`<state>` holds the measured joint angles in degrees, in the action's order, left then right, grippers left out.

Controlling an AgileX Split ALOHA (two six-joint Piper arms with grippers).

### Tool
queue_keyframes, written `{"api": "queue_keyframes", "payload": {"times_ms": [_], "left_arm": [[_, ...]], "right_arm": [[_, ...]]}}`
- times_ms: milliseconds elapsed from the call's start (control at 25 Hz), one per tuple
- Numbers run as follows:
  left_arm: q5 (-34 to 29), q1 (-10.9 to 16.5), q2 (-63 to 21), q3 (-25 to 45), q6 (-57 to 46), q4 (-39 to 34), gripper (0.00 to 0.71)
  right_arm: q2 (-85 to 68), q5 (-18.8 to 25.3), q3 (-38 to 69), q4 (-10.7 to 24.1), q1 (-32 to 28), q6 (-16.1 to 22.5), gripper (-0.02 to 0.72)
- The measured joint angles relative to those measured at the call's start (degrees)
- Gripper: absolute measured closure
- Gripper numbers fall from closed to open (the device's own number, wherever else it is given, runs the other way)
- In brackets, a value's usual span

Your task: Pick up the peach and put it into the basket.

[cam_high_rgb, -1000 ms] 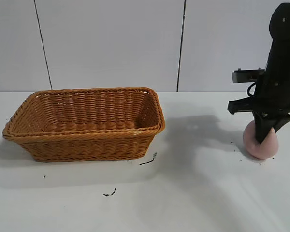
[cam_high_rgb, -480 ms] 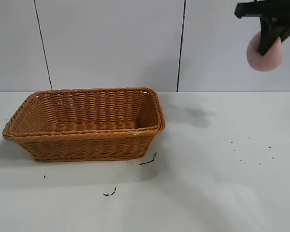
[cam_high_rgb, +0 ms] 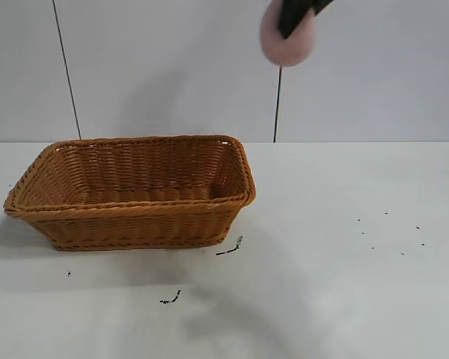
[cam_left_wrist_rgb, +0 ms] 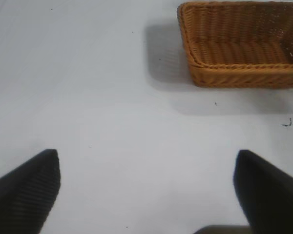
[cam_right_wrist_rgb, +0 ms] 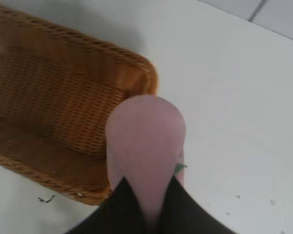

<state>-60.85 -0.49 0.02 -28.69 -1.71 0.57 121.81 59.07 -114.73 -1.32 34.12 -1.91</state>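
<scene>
My right gripper (cam_high_rgb: 293,19) is shut on the pale-pink peach (cam_high_rgb: 286,42) and holds it high in the air at the top of the exterior view, above and just right of the basket's right end. In the right wrist view the peach (cam_right_wrist_rgb: 145,141) sits pinched between the two black fingers (cam_right_wrist_rgb: 124,209), over the basket's near corner (cam_right_wrist_rgb: 136,78). The orange-brown wicker basket (cam_high_rgb: 30,191) stands on the white table at the left. My left gripper (cam_left_wrist_rgb: 146,190) is open over bare table, far from the basket (cam_left_wrist_rgb: 200,63).
Small dark specks (cam_high_rgb: 170,298) lie on the white table (cam_high_rgb: 344,284) in front of the basket, with more at the right (cam_high_rgb: 389,232). A white panelled wall stands behind.
My right gripper lifted the peach from the table at the right, raised it high, then carried it leftward toward the basket. The basket and left arm have not moved.
</scene>
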Motion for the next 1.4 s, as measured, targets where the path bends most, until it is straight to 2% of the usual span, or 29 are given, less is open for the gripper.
{"api": "queue_keyframes", "payload": {"times_ms": [440,640,720,760,840,880,920,960,1080,1200,1400], "left_arm": [[0.0,0.0,0.0,0.0,0.0,0.0,0.017],[0.0,0.0,0.0,0.0,0.0,0.0,0.017],[0.0,0.0,0.0,0.0,0.0,0.0,0.017],[0.0,0.0,0.0,0.0,0.0,0.0,0.017],[0.0,0.0,0.0,0.0,0.0,0.0,0.017],[0.0,0.0,0.0,0.0,0.0,0.0,0.017],[0.0,0.0,0.0,0.0,0.0,0.0,0.017],[0.0,0.0,0.0,0.0,0.0,0.0,0.017],[0.0,0.0,0.0,0.0,0.0,0.0,0.017],[0.0,0.0,0.0,0.0,0.0,0.0,0.017],[0.0,0.0,0.0,0.0,0.0,0.0,0.017]], "right_arm": [[13.8,-16.0,0.0,0.1,3.1,0.0,0.710],[15.3,-17.3,0.0,0.3,3.1,0.0,0.696],[15.3,-17.1,0.0,0.3,3.1,0.1,0.633],[15.3,-17.1,0.0,0.4,3.1,0.2,0.568],[15.3,-16.7,0.0,0.5,3.1,0.4,0.374],[15.3,-16.3,0.0,0.5,3.1,0.5,0.243],[15.3,-15.9,0.0,0.5,3.1,0.5,0.148],[15.3,-15.5,0.0,0.5,3.1,0.7,0.091],[14.7,-14.5,0.0,0.5,3.1,1.0,0.028],[12.1,-13.6,-0.5,0.5,3.1,1.9,0.015],[8.4,-9.4,-5.6,0.2,1.8,3.4,0.015]]}}
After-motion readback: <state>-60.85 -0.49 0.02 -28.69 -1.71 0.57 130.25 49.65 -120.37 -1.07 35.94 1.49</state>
